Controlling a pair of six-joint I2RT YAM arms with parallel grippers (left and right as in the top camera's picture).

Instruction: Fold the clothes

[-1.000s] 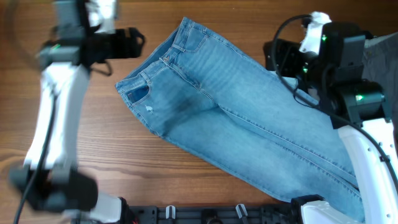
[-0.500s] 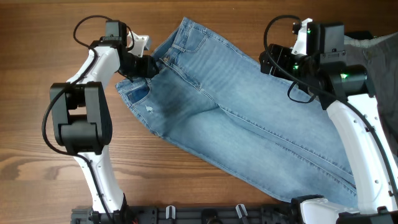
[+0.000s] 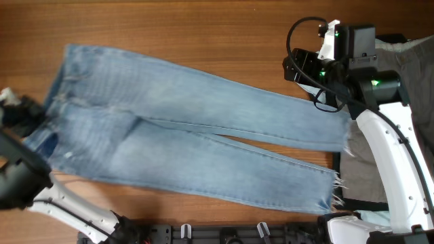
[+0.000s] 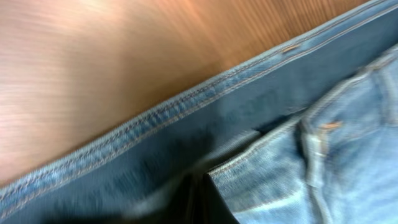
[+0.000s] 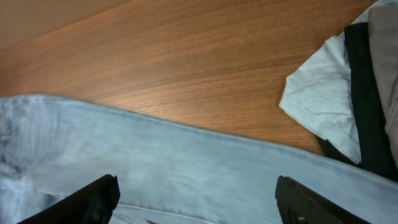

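**Tabletop** point(image 3: 203, 27): reddish-brown wood, its grain running left to right in the overhead view. The same surface fills the upper part of the right wrist view point(image 5: 186, 56). It also appears, blurred, in the upper left of the left wrist view point(image 4: 93, 56).

**Black rail** point(image 3: 224, 235): lies along the tabletop's near edge and carries two pale clips point(image 3: 186, 230).

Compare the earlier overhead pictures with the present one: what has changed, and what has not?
The left tool took hold of the jeans at the waist and dragged them left, so they now lie stretched across the table. The right tool, open, hardly moved.
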